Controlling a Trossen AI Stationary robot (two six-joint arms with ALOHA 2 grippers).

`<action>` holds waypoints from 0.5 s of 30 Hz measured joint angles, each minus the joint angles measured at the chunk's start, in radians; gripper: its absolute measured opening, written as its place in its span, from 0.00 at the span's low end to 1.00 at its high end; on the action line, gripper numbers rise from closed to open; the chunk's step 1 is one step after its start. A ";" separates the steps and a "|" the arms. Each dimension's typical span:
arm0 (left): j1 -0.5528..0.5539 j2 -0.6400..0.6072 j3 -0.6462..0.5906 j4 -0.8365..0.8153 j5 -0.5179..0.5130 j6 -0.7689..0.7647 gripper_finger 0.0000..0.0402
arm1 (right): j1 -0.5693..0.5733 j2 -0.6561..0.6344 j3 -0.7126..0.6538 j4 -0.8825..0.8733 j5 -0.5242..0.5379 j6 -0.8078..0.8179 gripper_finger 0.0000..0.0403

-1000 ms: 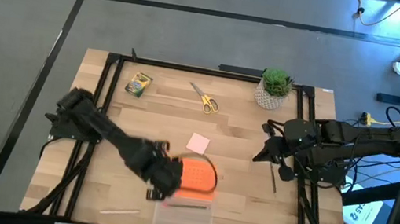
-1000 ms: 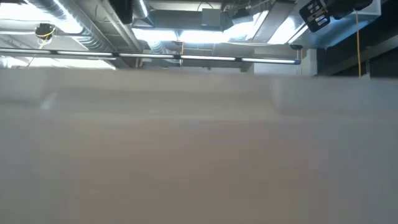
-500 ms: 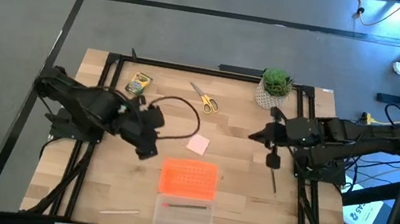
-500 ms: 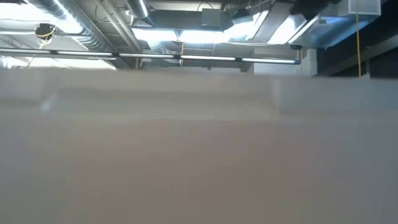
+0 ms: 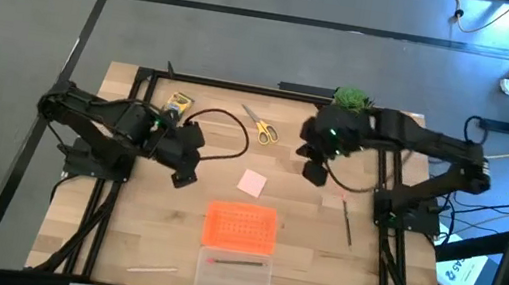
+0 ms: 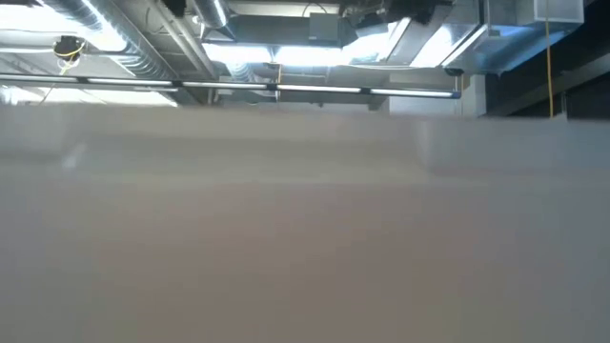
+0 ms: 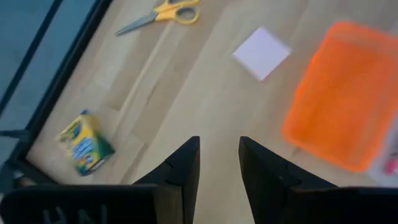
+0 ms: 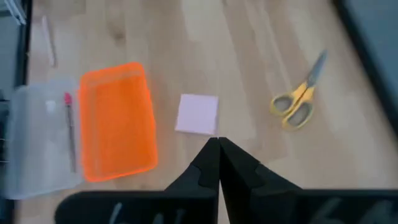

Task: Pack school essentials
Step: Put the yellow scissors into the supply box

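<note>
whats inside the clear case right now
One thin pen with a pink end lies in the clear case. The open orange lid lies beside it; nothing else shows inside.

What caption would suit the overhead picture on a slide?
Two robot arms hover over a wooden table with an open orange-lidded case, scissors, crayon box and pink pad.
</note>
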 joint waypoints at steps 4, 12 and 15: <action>0.060 -0.032 -0.061 0.008 0.001 0.048 0.26 | -0.096 0.083 0.034 -0.028 -0.076 0.021 0.02; 0.171 -0.117 -0.165 0.084 0.006 0.141 0.26 | -0.224 0.262 0.033 -0.025 -0.086 0.028 0.02; 0.214 -0.139 -0.197 0.113 0.006 0.178 0.26 | -0.268 0.320 0.033 -0.007 -0.084 0.006 0.02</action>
